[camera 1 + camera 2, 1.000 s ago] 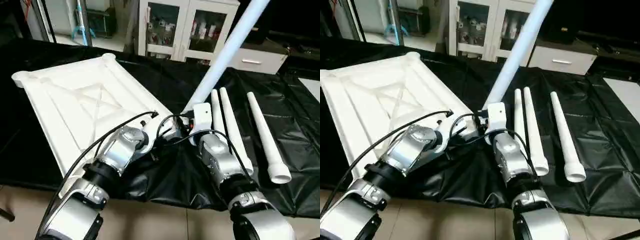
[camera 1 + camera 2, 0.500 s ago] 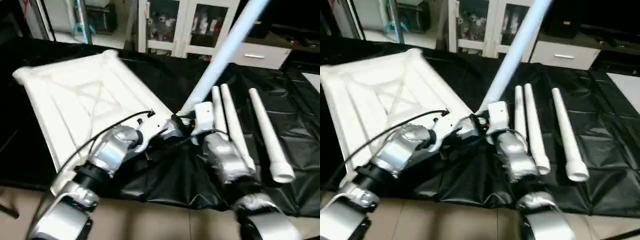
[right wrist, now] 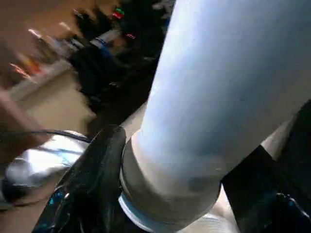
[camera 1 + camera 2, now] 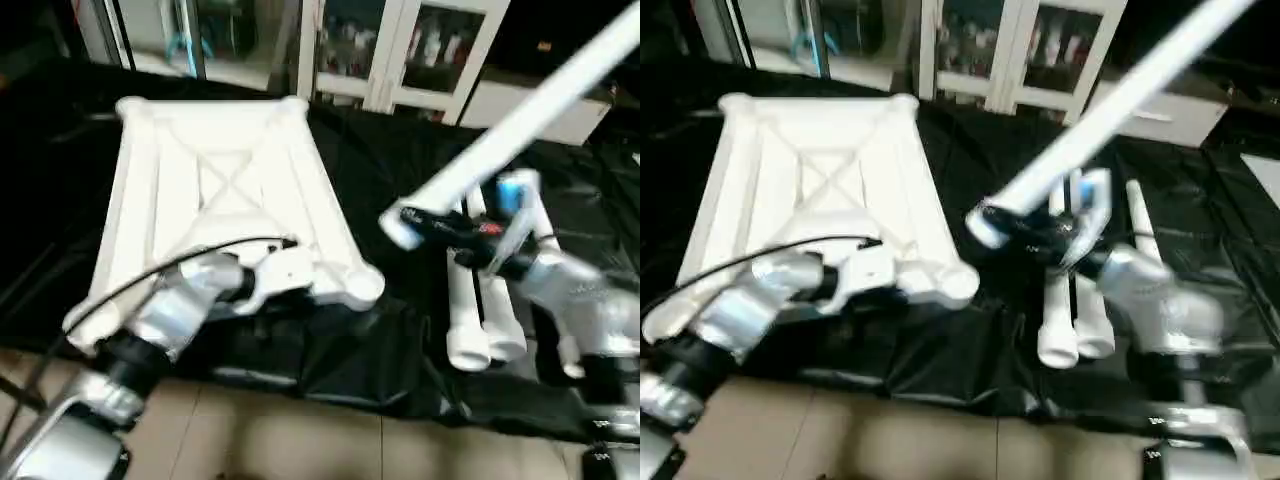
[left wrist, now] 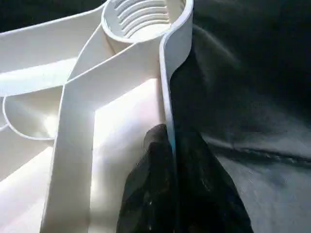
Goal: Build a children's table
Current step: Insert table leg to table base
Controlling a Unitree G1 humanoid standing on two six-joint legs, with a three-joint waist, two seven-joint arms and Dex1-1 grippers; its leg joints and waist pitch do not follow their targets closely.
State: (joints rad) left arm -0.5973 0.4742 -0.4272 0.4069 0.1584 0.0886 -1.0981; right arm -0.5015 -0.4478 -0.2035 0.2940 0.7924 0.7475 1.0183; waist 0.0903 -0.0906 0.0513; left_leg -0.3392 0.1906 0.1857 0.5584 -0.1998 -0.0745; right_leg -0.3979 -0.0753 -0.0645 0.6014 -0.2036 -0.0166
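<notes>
The large white plastic square top point(image 4: 215, 185) lies ribbed side up on the black-covered surface point(image 4: 380, 170); the left tool point(image 5: 172, 160), reaching forward and low, is pinched together on its rim just below a round corner socket point(image 5: 143, 17). The right tool point(image 4: 440, 228), arm swung outward, is clamped around the thick end of a long white tapered tube leg point(image 4: 520, 120) slanting up; more white legs point(image 4: 480, 320) lie beneath.

The two head views look forward and down from above the robot's forearms onto the black-covered table point(image 4: 350, 345), set slightly apart side by side; both take in the white top point(image 4: 225, 190), the raised leg point(image 4: 1110, 105) and the cabinet point(image 4: 400, 50) behind. The left wrist view sits very close to the top's rim point(image 5: 167, 104), facing a corner socket point(image 5: 143, 17). The right wrist view looks along the leg at very close range.
</notes>
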